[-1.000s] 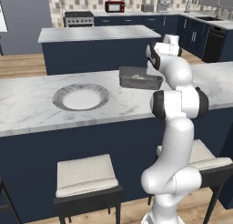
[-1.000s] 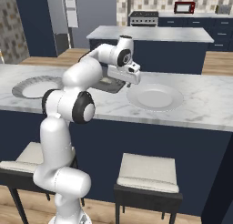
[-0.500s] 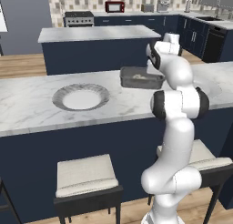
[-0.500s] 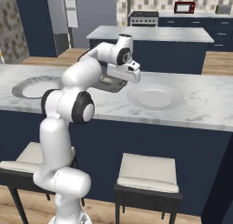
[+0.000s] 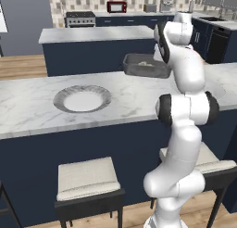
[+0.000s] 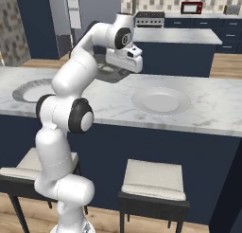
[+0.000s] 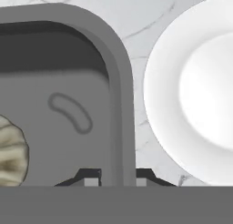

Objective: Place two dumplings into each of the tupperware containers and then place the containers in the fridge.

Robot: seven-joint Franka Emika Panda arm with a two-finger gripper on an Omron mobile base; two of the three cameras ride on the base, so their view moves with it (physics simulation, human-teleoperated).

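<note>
Grey and translucent, the tupperware container (image 7: 68, 82) lies directly ahead of the pincer (image 7: 118, 175); we see one ridged, beige-green dumpling (image 7: 11, 150) on its floor, to the left of the fingers. We note the container's rounded wall rising between the two dark fingertips (image 7: 93, 175), one inside the box and one outside: the pincer is nearly closed and clamps that rim. Just beyond the outer finger, on white marble, lies a round pale plate (image 7: 195, 104), close to the container but apart from it.

From the left base view we see what the hand view cannot: the whole container (image 5: 146, 65) held at the arm's end above the far edge of the marble counter (image 5: 28, 102), with pale contents inside, and a second ridged plate (image 5: 82, 98) well to the left. From the right base view we see the container (image 6: 111, 70) largely hidden behind the hand, the plate (image 6: 160, 101) beside it, and two stools (image 6: 153, 180) below.
</note>
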